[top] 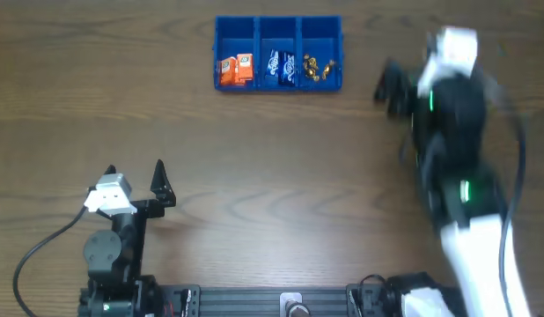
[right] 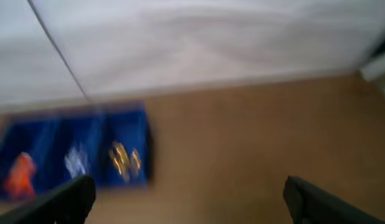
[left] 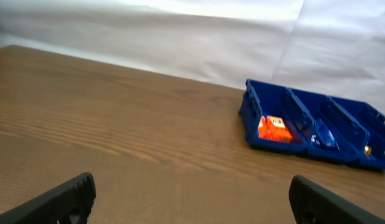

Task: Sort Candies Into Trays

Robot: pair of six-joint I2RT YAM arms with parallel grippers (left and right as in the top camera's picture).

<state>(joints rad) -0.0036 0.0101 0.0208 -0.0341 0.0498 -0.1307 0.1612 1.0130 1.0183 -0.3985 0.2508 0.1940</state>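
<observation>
Blue tray (top: 277, 33) holds orange candies (top: 236, 70), blue candies (top: 281, 68) and gold candies (top: 319, 68), each in its own compartment; my left hand (top: 136, 176) and right hand (right: 187, 186) are wide, holding nothing.

Left arm (top: 122, 238): folded low and close over its base at the lower left of the top view. Left gripper (top: 135, 172): pointing up the picture, both dark fingers (left: 61, 199) spread wide, nothing between them.

Right arm (top: 466, 202): stretched far up the right side of the top view, white links with green lights at two joints. Right gripper (top: 389, 88): pointing up the picture at the end of a bent wrist, fingers (right: 323, 202) wide apart and holding nothing.
</observation>
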